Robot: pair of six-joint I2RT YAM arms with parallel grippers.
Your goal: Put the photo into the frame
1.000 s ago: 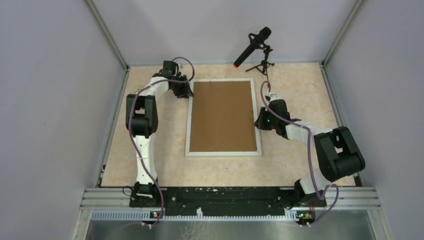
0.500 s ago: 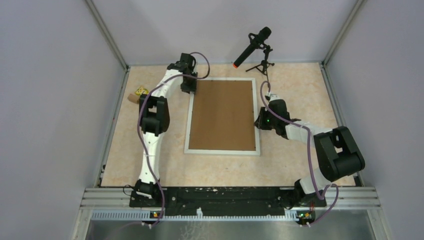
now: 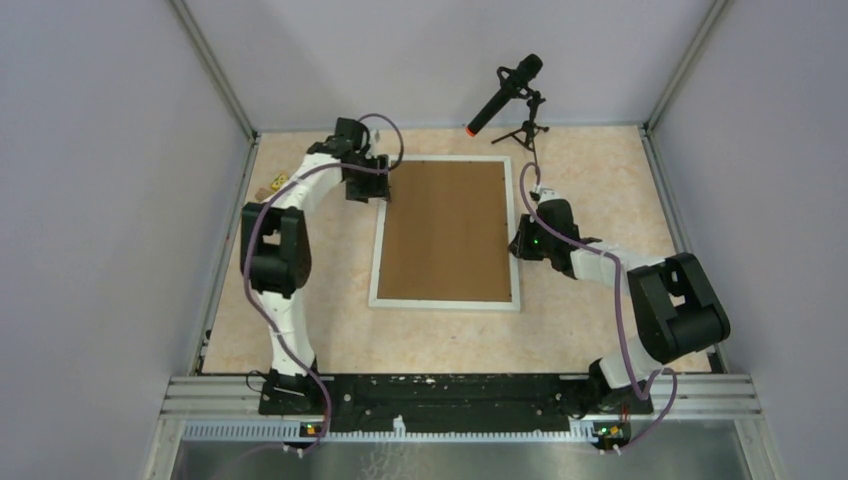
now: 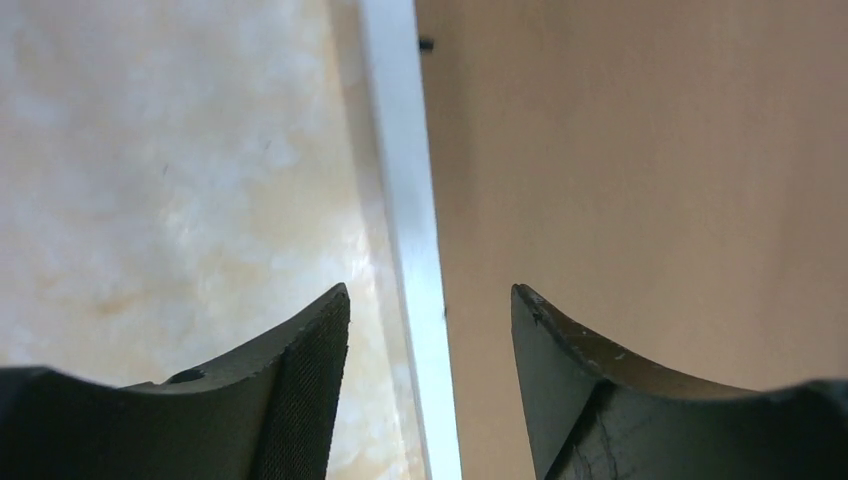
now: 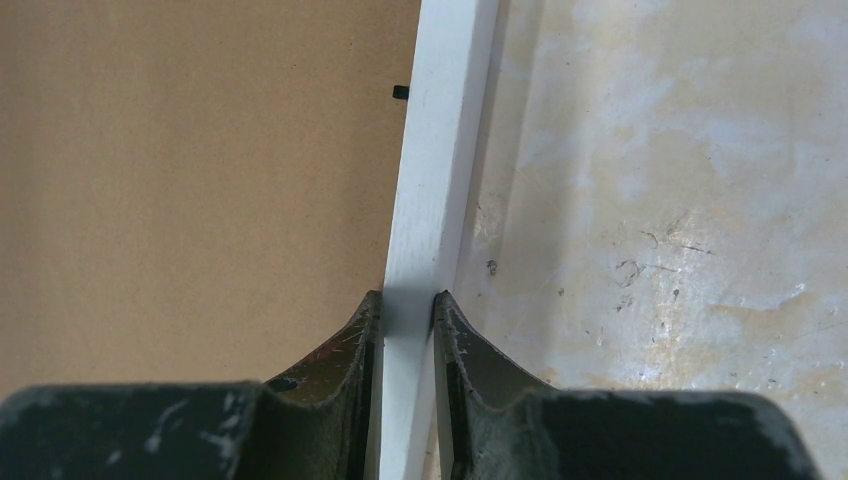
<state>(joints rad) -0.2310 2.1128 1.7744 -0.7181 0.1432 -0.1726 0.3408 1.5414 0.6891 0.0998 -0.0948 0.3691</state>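
The frame (image 3: 445, 303), thin white moulding, lies flat mid-table with a plain brown backing board (image 3: 445, 230) filling it. The photo is hidden. My left gripper (image 3: 381, 186) hovers at the frame's left edge near the far corner. In the left wrist view it (image 4: 429, 290) is open, straddling the white moulding (image 4: 405, 200) without touching it, with the board (image 4: 640, 150) on the right. My right gripper (image 3: 519, 245) is at the middle of the right edge. In the right wrist view it (image 5: 407, 297) is shut on the moulding (image 5: 445, 150).
A microphone on a small tripod (image 3: 505, 92) stands just beyond the frame's far right corner. A small yellowish object (image 3: 272, 186) lies by the left wall. Grey walls close in the beige table (image 3: 590, 330) on three sides.
My left gripper has opened over the frame's left edge, and that arm's elbow swung right, then back left. The frame shifted slightly. The right arm has not moved.
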